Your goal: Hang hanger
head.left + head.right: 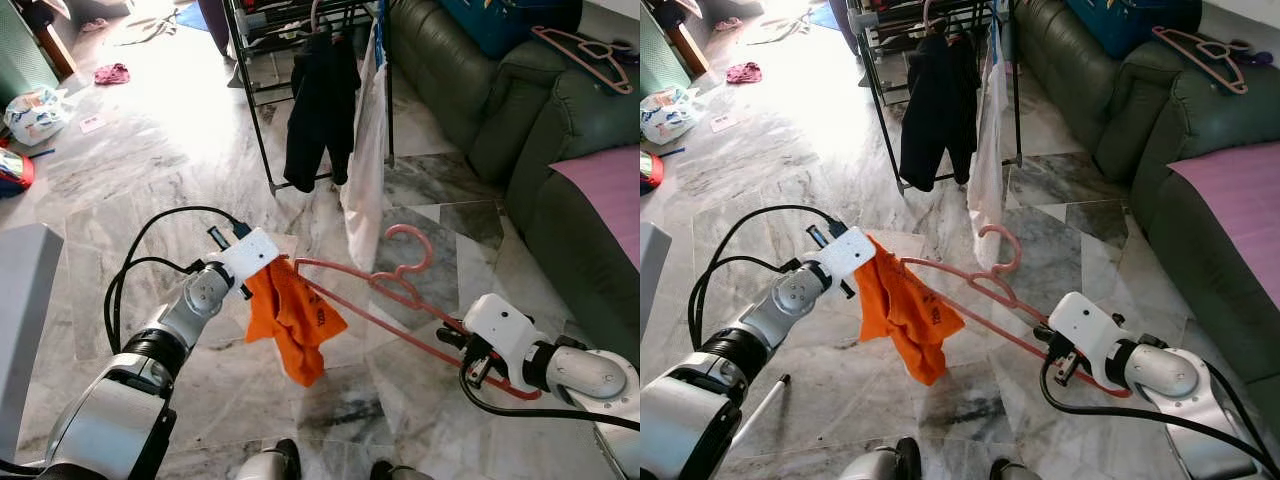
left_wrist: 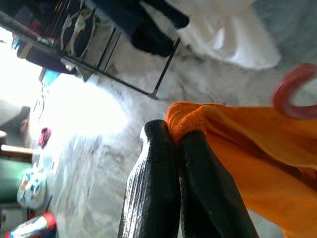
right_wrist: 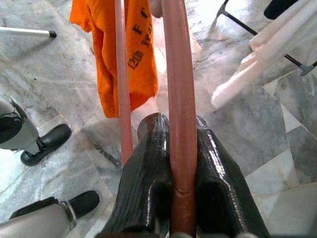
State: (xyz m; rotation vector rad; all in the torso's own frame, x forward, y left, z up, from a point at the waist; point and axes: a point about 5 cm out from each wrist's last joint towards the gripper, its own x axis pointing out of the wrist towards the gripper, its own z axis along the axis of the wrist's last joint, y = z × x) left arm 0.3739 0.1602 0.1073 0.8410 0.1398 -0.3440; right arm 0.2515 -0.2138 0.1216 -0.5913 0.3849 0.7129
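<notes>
In the left eye view, the pink hanger (image 1: 400,300) is held low between the two arms, its long axis running from the left end effector (image 1: 268,262) down toward the right end effector (image 1: 462,345); its hook (image 1: 412,243) rises toward the black drying rack (image 1: 262,140), which stands well ahead on the marble floor (image 1: 150,170), so the coming lift is judged to go forward and up, with the right end effector nearer the hook; an orange cloth (image 1: 293,318) hangs from the left end effector by the hanger's left end.

In the right eye view, the same slant is seen; a dark garment (image 1: 937,110) and a white one (image 1: 987,170) already hang on the rack.

In the left wrist view, the fingers (image 2: 163,183) are seen closed on a fold of the orange cloth.

In the right wrist view, the fingers (image 3: 143,188) are clamped around the hanger's thick pink bar; a thinner bar runs beside it.
</notes>
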